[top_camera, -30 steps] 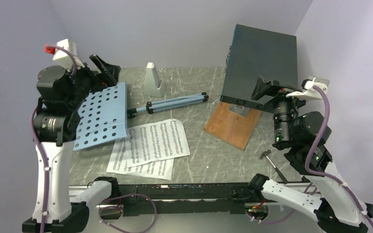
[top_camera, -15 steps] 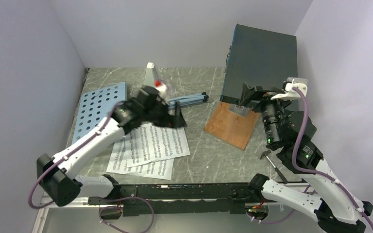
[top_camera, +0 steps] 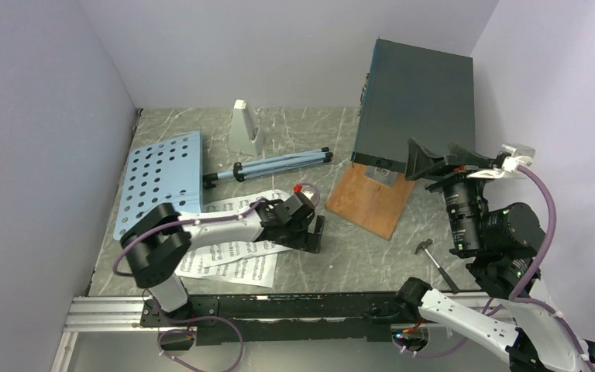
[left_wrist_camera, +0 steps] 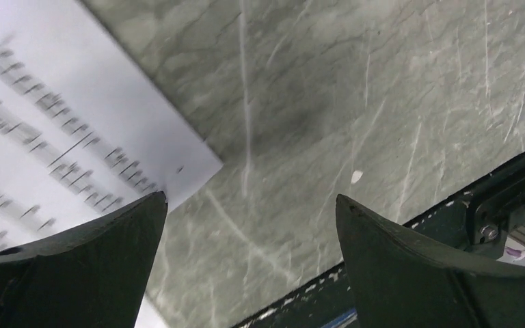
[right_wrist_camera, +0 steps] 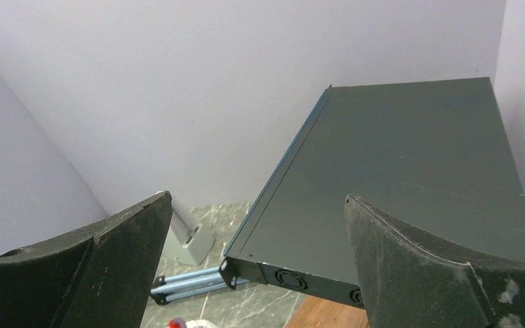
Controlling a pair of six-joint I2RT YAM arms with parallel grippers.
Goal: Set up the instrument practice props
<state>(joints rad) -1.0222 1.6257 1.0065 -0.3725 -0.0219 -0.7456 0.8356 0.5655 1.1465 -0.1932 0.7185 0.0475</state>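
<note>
Lower and nearer than a moment ago, the left claw (top_camera: 319, 235) gapes empty over the grey marbled desk (top_camera: 318, 155), white printed sheet-music pages (left_wrist_camera: 55, 123) beside one finger, while the raised right claw (top_camera: 441, 155), also wide open, faces the big dark box (right_wrist_camera: 396, 178).

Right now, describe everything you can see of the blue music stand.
The music stand lies collapsed on the table, left of centre, not set up. Its panel is a light blue sheet, metal by its look, punched with rows of round holes. From its right edge a black joint leads to the tripod legs: light blue tubes with black tips, folded together and pointing toward the dark box. Only the table appears to touch it.
</note>
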